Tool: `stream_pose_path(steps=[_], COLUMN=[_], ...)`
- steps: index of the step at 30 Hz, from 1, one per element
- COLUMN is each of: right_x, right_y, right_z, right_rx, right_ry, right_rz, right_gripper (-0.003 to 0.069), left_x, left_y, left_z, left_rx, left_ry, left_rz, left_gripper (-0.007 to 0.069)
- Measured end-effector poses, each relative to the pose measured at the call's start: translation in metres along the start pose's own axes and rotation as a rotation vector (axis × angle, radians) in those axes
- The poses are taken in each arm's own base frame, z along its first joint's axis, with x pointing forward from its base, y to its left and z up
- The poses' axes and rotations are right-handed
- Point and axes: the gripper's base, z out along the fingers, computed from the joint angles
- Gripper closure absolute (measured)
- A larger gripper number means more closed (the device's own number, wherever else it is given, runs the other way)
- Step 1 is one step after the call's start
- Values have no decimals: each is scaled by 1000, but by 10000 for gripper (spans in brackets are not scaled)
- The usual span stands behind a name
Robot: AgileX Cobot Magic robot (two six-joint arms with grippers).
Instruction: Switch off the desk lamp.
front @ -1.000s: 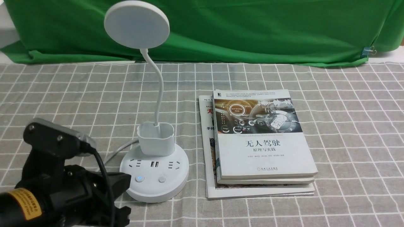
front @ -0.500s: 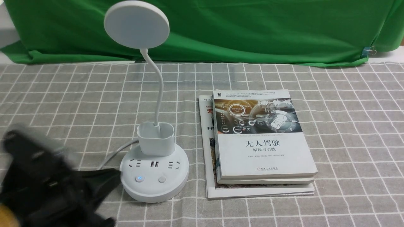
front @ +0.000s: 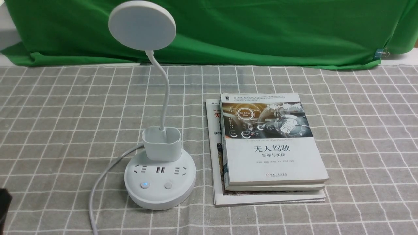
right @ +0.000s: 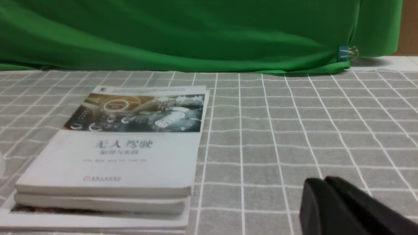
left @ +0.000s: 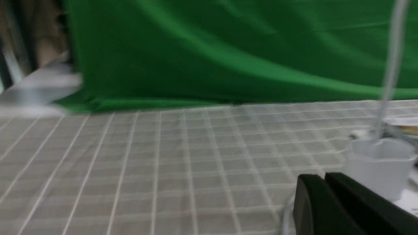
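Centrally left of the front view stands the desk lamp (front: 159, 182), its round socket base on the checked tablecloth (front: 359, 130), just left of the stack of books (front: 271, 156), apart from it. Low at the frame's left edge, a sliver of the left gripper (left: 321, 192) shows, fingers pressed together, holding nothing. Likewise the right gripper (right: 323, 195) is closed and empty.

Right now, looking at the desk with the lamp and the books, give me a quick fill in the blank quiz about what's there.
1. The desk lamp stands to the ____ of the stack of books in the front view.
2. The backdrop cloth is ____ in colour.
3. The lamp's round base carries ____ buttons.
4. The right gripper holds ____.

Missing words: left; green; two; nothing
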Motion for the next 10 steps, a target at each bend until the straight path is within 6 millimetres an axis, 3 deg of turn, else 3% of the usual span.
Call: stream_pose_path(steps=[4,10], right_x=[0,0], right_y=[0,0], right_z=[0,0], right_rx=[0,0], right_ry=[2,4], right_rz=[0,0], right_gripper=[622,622], left_x=[9,9], left_y=[1,1], left_z=[0,-1], left_rx=[-22,-33], left_ry=[90,89], left_rz=[-35,-25], left_gripper=[606,606])
